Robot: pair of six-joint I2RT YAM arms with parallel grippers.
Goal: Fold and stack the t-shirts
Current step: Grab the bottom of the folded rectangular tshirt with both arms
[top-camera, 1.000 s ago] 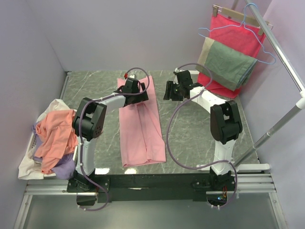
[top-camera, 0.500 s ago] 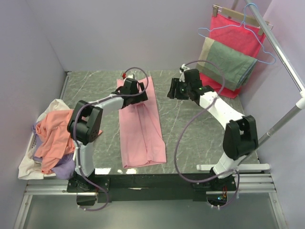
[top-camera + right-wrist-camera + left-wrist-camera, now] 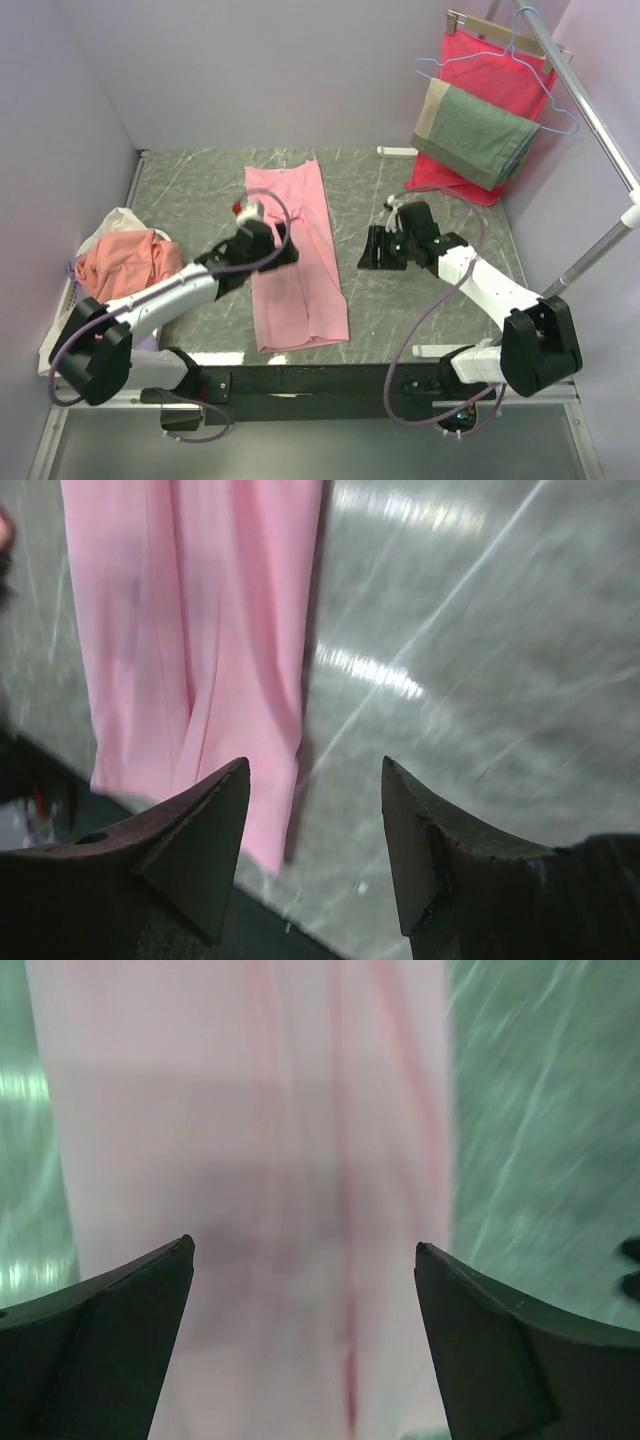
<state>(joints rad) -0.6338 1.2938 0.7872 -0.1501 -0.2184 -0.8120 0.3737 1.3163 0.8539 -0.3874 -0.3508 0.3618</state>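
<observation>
Pink t-shirt (image 3: 312, 275) flat on table (image 3: 195, 195), shirt pile (image 3: 118, 268) left, hanging cloths (image 3: 478, 125) right

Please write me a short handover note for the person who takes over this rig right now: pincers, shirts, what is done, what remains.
Left pincer: open, empty, over the middle of the pink t-shirt.
Right pincer: open, empty, over bare table right of that shirt.
Pink t-shirt: flat at table centre, folded lengthwise into a long strip.
Other t-shirts: unfolded heap at the left edge, salmon-orange on top.
Done: lengthwise folds. Left: fold the strip crosswise, then fold and stack the heap.
</observation>
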